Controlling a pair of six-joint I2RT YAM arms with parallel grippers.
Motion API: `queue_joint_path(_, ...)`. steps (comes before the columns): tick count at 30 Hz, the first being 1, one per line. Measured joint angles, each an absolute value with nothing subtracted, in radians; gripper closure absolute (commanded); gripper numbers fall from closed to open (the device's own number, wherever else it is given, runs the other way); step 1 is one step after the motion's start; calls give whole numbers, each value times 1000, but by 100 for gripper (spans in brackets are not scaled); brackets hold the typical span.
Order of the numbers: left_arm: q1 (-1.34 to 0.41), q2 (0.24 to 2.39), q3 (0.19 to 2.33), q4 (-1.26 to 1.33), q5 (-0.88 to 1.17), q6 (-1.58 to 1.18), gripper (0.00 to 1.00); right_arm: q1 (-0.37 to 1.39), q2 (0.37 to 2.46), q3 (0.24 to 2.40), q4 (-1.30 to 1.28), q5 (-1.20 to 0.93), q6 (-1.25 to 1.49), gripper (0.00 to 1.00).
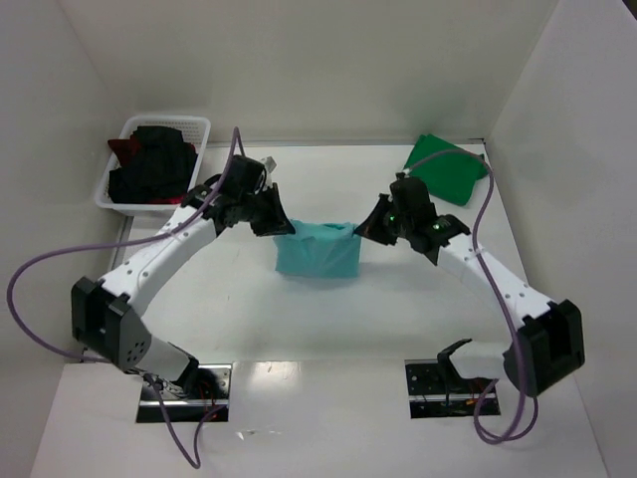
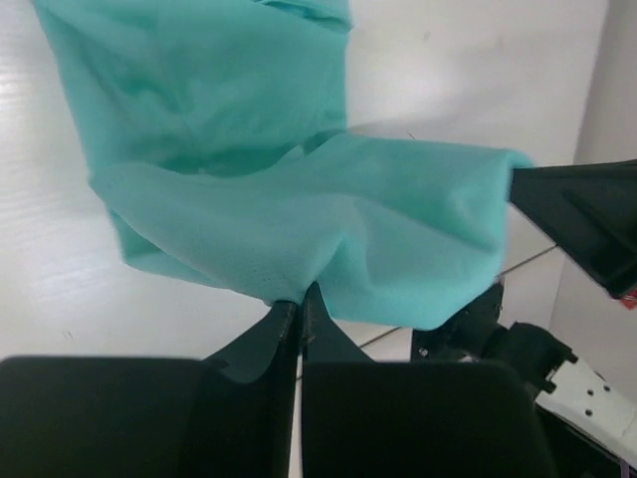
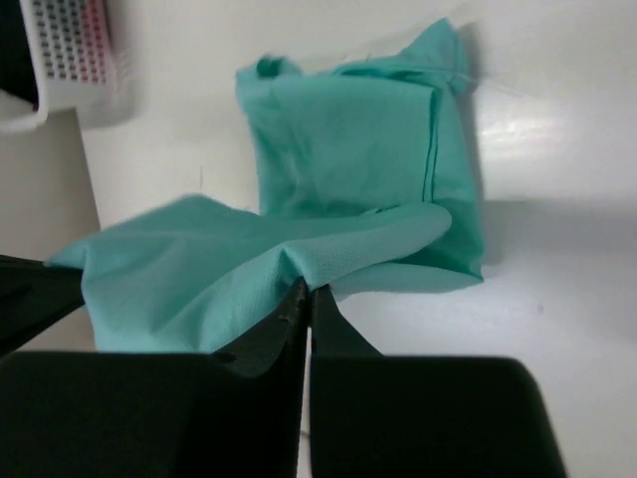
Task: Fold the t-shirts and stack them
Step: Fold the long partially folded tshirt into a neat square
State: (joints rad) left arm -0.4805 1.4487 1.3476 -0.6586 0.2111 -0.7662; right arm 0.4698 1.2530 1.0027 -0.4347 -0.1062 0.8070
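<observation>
We hold one light teal cloth t-shirt (image 1: 317, 254) at mid-table, its near part resting on the white table (image 1: 328, 329). Our left gripper (image 1: 282, 227) is clamped on its left corner and our right gripper (image 1: 366, 227) on its right. One darker green folded t-shirt (image 1: 448, 169) lies far right. One white plastic lattice basket (image 1: 106, 195), far left, holds one black t-shirt (image 1: 154, 169) and one dark red t-shirt (image 1: 121, 149).

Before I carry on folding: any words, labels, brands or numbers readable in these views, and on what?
None: no readable text in any view.
The teal shirt, the green shirt and the basket show no print, tag or number.
</observation>
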Motion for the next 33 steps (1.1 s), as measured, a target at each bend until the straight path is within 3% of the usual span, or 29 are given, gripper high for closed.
queue_joint_path(10,-314,1865,1512,-651,276,-698,100,346,1663,1208,-348,-159,707,100)
queue_joint_path(18,-224,2025,1633,-623,323,-673,100,340,1928,1406,-326,-203,677,95)
queue_joint_path(20,-206,2036,1633,-616,332,-664,87,337,1992,1487,-324,-209,666,85)
queue_joint_path(21,-196,2041,1634,-609,341,-662,82,336,2024,1526,-321,-213,660,69)
queue_joint_path(22,-189,2048,1634,-600,348,-659,76,334,2048,1558,-322,-217,658,61)
queue_joint_path(24,-175,2066,1634,-586,362,-660,51,329,2086,1603,-319,-221,646,51)
queue_joint_path(26,-166,2086,1634,-575,372,-659,34,319,2103,1622,-322,-224,638,39)
queue_joint_path(27,-162,2092,1633,-572,376,-655,27,314,2107,1625,-321,-225,636,25)
queue_joint_path(29,-157,2094,1631,-574,381,-651,16,302,2107,1630,-324,-223,631,23)
queue_joint_path(33,-155,2058,1612,-558,384,-650,12,290,2107,1638,-323,-221,623,22)
